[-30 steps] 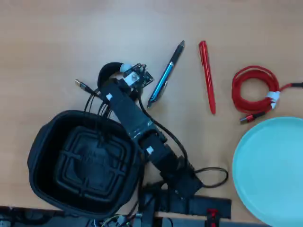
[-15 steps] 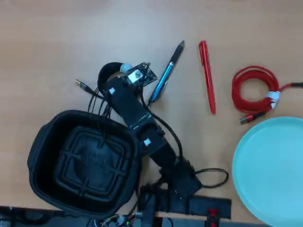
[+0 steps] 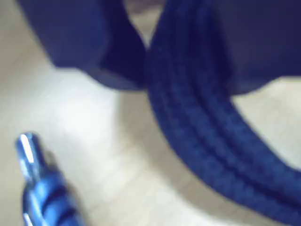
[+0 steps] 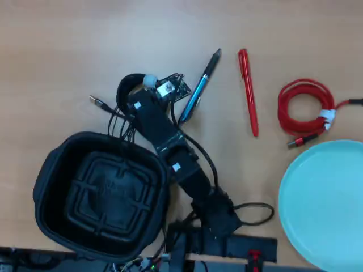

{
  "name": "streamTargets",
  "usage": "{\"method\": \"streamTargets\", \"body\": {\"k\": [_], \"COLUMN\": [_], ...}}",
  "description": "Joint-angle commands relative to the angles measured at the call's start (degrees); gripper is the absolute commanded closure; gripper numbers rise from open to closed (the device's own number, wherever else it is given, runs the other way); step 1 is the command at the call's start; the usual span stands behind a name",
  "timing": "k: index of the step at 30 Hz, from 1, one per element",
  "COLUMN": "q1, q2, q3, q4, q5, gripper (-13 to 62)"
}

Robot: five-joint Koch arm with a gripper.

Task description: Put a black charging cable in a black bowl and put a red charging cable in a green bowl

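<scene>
The black charging cable lies coiled on the wooden table just above the black bowl in the overhead view, its ring partly covered by the arm's wrist; one metal-tipped plug end sticks out to the left of the coil. In the wrist view the braided strands of the cable run diagonally across the picture, very close and blurred, passing up between two dark shapes at the top edge that look like the jaws. The gripper sits right over the coil, and the jaws seem to straddle the cable, but how far apart they stand, or whether they pinch it, I cannot tell from either view.

The black bowl stands at the lower left of the overhead view, with nothing inside, its ridged square base showing. A blue pen lies just right of the gripper, tilted; its tip shows at the lower left of the wrist view. Farther right lies a red pen, nearly upright in the picture. The red charging cable rests coiled near the right edge, white tie band on its right side, just above the pale green bowl, which holds nothing.
</scene>
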State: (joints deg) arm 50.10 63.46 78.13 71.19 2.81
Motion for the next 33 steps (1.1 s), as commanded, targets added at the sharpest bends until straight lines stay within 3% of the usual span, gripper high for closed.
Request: {"method": "streamTargets", "body": {"k": [1,7,15,33], "q1": [0.97,1.76,2.72,5.89], "q2": [0.62,1.23,2.29,21.09], "q3": [-4.39,-5.71,-6.24,-16.0], "q4": [0.79,0.88,0.97,0.26], "q5": [2.72,10.63,10.72,10.63], "gripper": [55.4,55.5,55.4,55.4]}}
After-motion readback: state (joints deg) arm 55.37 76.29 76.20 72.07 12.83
